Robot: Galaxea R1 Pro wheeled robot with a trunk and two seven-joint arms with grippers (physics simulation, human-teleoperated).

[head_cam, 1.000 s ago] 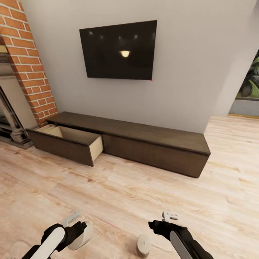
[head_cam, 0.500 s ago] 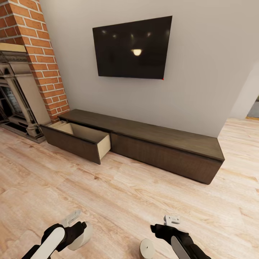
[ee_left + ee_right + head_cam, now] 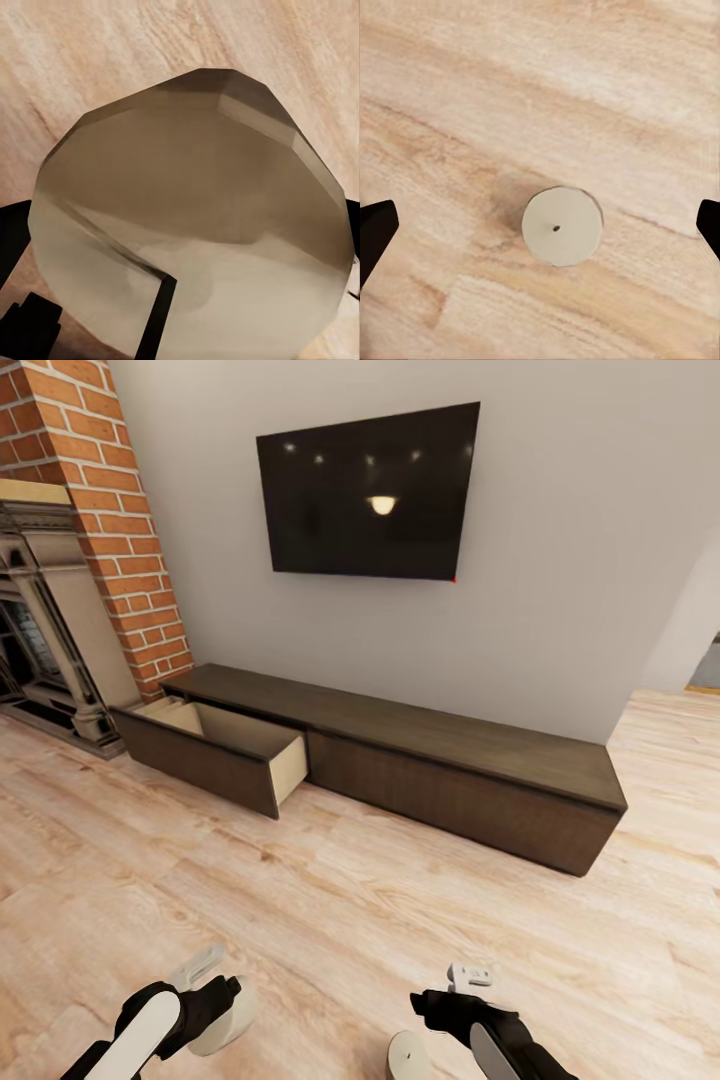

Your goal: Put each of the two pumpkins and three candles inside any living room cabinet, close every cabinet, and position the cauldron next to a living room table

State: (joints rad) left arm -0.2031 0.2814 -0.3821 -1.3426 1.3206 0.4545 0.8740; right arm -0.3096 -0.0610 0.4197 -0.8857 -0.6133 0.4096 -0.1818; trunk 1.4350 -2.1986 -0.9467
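Note:
The cabinet [image 3: 440, 760], a long low dark-brown unit under the TV, stands against the wall with its left drawer [image 3: 215, 755] pulled out; what lies in the drawer is hidden from here. My left gripper [image 3: 215, 1000] is shut on a pale candle [image 3: 230, 1022], whose grey-cream body [image 3: 195, 225] looms large between the fingers in the left wrist view. A second candle [image 3: 410, 1057] stands upright on the floor. My right gripper [image 3: 428, 1005] hovers open above that candle [image 3: 562, 225], its dark fingertips [image 3: 376, 229] well apart on either side.
A brick column [image 3: 120, 530] and a fireplace [image 3: 45, 650] stand left of the cabinet. A black TV [image 3: 370, 495] hangs on the grey wall. Pale wood floor [image 3: 350, 900] stretches between me and the cabinet, with a doorway at the far right.
The head view has swung left, shifting the cabinet and TV rightward in the picture. My right gripper has edged a little left over the floor candle. The left gripper holds as before.

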